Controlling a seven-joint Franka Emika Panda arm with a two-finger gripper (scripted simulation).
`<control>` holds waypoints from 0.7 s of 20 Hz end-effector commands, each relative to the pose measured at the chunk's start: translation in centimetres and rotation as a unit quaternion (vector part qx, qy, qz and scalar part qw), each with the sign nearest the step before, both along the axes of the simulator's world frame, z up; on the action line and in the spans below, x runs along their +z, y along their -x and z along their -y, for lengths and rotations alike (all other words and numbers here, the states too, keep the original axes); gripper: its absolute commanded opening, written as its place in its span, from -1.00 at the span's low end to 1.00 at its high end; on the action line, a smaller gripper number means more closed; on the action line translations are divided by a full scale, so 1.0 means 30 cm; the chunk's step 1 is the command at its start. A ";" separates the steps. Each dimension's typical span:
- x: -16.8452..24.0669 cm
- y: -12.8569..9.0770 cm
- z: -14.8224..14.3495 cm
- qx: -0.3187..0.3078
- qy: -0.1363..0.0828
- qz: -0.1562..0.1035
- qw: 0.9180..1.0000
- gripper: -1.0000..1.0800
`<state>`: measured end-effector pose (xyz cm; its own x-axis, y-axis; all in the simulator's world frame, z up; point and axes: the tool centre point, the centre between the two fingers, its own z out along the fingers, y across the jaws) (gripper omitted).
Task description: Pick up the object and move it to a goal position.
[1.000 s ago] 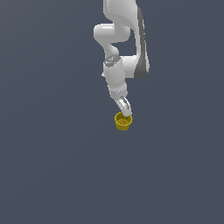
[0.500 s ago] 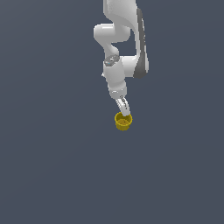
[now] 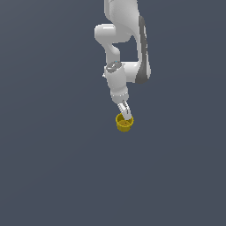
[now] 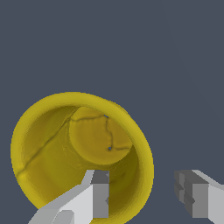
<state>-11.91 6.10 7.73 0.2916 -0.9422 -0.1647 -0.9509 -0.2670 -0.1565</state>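
Observation:
The object, a mustard-yellow cup (image 3: 124,123), stands upright with its mouth up under the white arm in the exterior view. From the wrist, I look down into the cup (image 4: 74,144) and see its narrower base with thin dark lines across it. My gripper (image 4: 146,194) straddles the cup's wall: one finger (image 4: 99,194) is inside the mouth and the other finger (image 4: 194,197) is outside. A gap shows between each pad and the wall, so the gripper is open. In the exterior view the gripper (image 3: 127,115) reaches down onto the cup's rim on the exterior view's right.
A plain dark grey surface (image 3: 53,167) surrounds the cup on all sides. The arm's white links (image 3: 128,53) rise above the cup toward the top of the exterior view.

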 end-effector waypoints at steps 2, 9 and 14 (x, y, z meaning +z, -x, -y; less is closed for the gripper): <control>-0.017 -0.004 -0.004 -0.001 0.000 0.000 1.000 0.23; -0.018 -0.004 -0.004 -0.001 0.000 0.000 1.000 -1.00; -0.017 -0.005 -0.004 -0.001 0.000 0.001 1.000 -1.00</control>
